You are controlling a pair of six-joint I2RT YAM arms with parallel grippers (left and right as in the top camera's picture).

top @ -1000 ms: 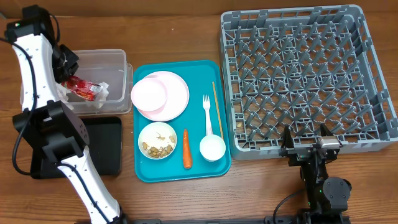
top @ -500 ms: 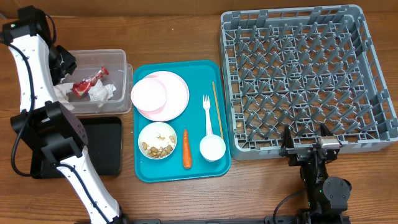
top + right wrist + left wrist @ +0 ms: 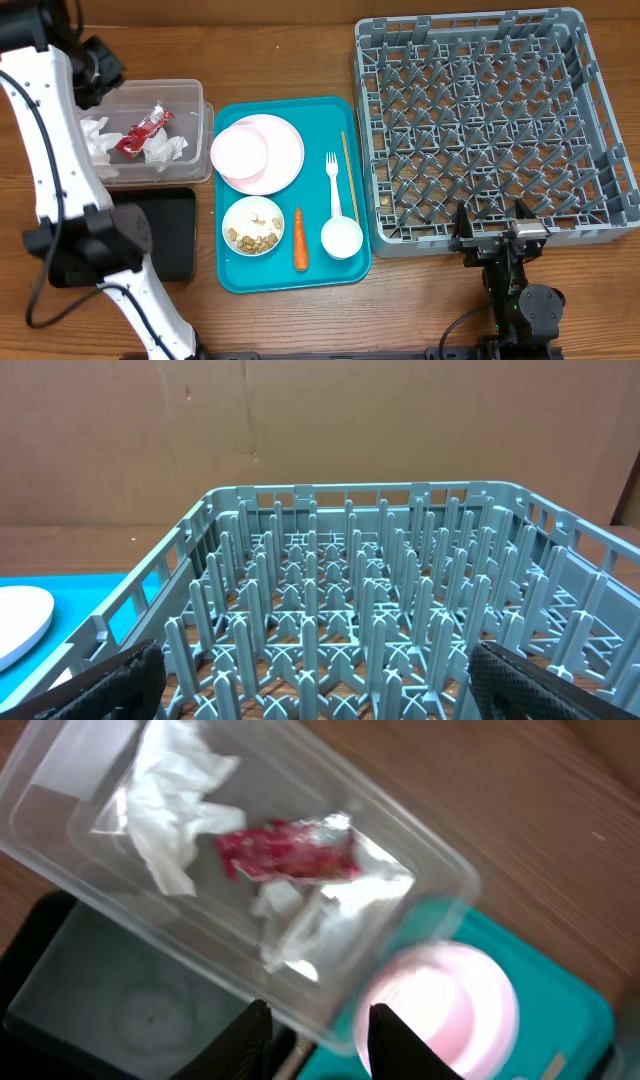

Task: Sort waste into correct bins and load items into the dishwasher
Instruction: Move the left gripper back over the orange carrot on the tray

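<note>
The left hand (image 3: 318,1025) hangs over the clear tub (image 3: 440,870), the fingers a little spread and nothing between them. The tub stands left of the teal tray (image 3: 285,280). In it lies the red wrapper (image 3: 140,130) among white napkins (image 3: 165,148). Its long axis goes slantwise, with one end toward the far left corner of the tray. On the tray the carrot (image 3: 300,240), the fork (image 3: 333,185) and the chopstick (image 3: 349,175) all lie along the long side, the fork's tines toward the far end. Right of the tray, at the near edge of the grey rack (image 3: 490,130), the right hand (image 3: 492,232) is spread wide and holds nothing.
</note>
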